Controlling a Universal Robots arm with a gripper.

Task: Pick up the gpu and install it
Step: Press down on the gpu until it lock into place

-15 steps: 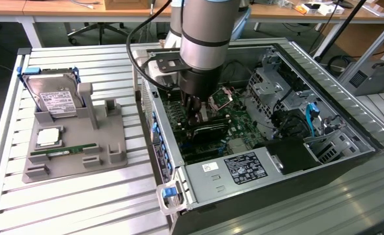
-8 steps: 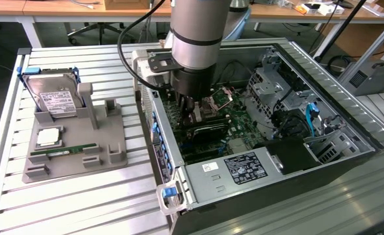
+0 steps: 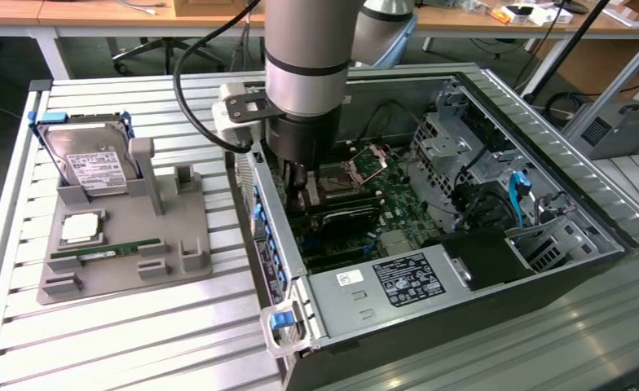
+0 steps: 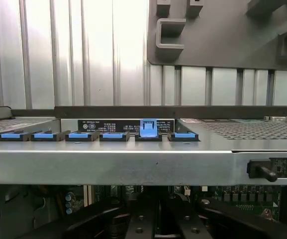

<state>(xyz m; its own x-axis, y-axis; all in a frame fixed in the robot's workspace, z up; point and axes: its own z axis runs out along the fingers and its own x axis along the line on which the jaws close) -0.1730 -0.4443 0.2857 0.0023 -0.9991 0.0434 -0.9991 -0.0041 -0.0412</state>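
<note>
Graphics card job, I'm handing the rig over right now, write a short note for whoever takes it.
Tool: shut, low inside the open computer case, close to the wall on the exterior view's left.
Graphics card: a dark card lies across the motherboard right beside the tool. Whether the tool grips it cannot be told.
Done: the card is inside the case, off the grey stand, where the hard drive and memory stick sit.
Left: full seating in its slot is not confirmed, and the tool has not opened or pulled out.
</note>
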